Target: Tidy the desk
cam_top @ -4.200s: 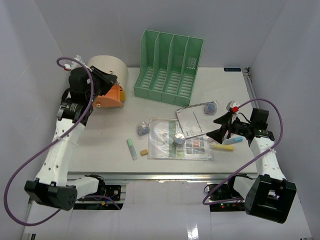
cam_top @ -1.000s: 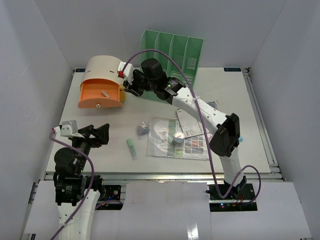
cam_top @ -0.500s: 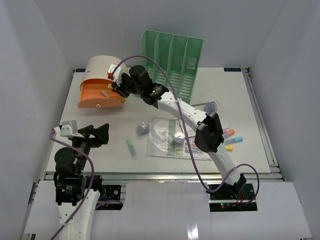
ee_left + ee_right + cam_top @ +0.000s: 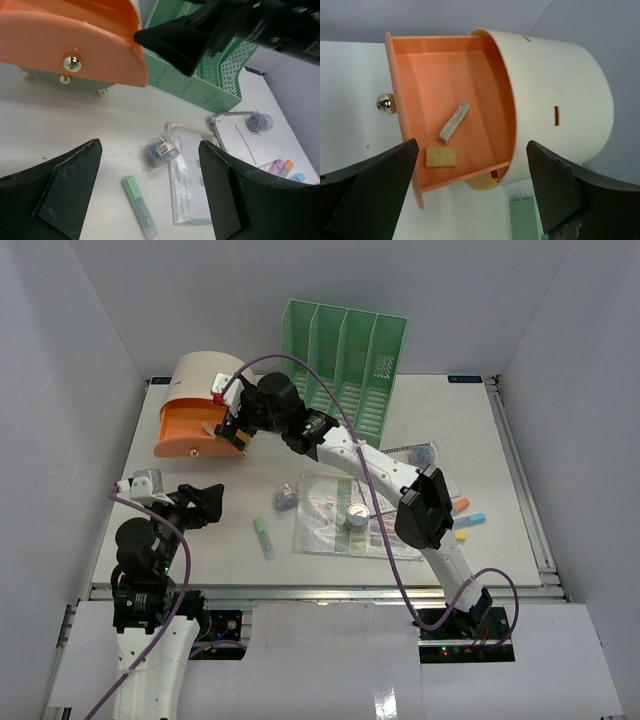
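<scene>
The white desk (image 4: 500, 440) holds a cream box (image 4: 205, 370) whose orange drawer (image 4: 195, 430) is pulled out. My right gripper (image 4: 230, 425) hangs open just above that drawer (image 4: 470, 80). A yellow eraser (image 4: 441, 157) and a grey stick (image 4: 454, 122) lie loose on the drawer floor, and neither is between the fingers. My left gripper (image 4: 205, 505) hovers open and empty over the desk's front left. Below it in the left wrist view lie a green highlighter (image 4: 140, 206) and a clear clip box (image 4: 162, 148).
A green file rack (image 4: 345, 365) stands at the back. A plastic-sleeved sheet (image 4: 330, 525) with a round tin (image 4: 356, 515) on it lies mid-desk. Beside it are a notebook (image 4: 395, 468), a clip pile (image 4: 422, 454) and orange (image 4: 461, 505), blue (image 4: 472, 519) and yellow (image 4: 460, 535) highlighters. The right arm spans the desk's middle.
My right gripper has come over the open drawer and spread its jaws. The yellow eraser that lay beside the green highlighter has left the desk surface. The left arm has drawn well back from the drawer and lower.
</scene>
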Robot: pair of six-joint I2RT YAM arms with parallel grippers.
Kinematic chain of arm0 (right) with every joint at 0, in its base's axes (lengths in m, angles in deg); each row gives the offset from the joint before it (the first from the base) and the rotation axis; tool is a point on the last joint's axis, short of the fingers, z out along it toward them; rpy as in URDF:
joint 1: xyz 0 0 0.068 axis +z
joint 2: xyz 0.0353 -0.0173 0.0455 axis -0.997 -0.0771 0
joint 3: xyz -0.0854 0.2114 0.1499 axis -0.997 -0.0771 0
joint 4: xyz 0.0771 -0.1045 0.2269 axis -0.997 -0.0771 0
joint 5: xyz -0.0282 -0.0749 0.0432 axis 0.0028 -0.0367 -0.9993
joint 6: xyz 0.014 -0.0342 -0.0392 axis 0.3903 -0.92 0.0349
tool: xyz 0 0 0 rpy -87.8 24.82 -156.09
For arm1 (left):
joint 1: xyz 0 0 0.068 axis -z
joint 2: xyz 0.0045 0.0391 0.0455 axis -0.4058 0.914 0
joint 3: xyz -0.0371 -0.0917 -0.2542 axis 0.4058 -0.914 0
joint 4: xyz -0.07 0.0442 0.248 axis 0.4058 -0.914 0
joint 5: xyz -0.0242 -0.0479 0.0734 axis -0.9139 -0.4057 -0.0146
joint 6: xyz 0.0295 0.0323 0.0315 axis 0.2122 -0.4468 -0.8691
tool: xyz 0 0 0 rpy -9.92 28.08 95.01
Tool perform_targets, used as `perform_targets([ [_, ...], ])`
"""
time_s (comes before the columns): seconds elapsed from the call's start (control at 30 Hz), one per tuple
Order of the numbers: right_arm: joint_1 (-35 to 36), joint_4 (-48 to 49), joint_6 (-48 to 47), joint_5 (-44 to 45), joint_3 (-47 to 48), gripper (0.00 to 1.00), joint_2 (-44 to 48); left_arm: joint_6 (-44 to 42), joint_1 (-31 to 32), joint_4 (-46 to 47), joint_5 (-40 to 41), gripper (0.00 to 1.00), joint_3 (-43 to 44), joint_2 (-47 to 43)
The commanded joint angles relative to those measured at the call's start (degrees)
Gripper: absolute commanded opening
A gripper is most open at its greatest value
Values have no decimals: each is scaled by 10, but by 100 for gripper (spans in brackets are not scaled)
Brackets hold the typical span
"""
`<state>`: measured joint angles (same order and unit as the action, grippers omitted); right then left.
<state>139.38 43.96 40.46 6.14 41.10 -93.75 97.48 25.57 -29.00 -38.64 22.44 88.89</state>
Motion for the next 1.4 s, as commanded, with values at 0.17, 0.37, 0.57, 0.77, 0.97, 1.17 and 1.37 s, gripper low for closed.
perform_targets([
  [0.17,-75,-75,-44,-136,-150,97,214,117,0,11,2,32,-27,150],
  [0.37,-153,-117,-72,-372,-382,74,358,223,-1,20,84,1,-14,271],
  [0.57,-187,-104,-76,-386,-663,30,531,321,-5,24,178,0,67,413],
  [0.77,-288,-56,-38,-408,-771,30,631,377,-14,27,230,17,156,510],
  [0.97,-380,45,12,-462,-888,31,694,360,-15,46,218,61,239,587],
  [1.17,-441,70,14,-484,-921,32,706,334,-15,76,190,89,267,614],
  [1.37,-464,71,10,-500,-932,33,710,314,-36,97,158,98,275,641],
])
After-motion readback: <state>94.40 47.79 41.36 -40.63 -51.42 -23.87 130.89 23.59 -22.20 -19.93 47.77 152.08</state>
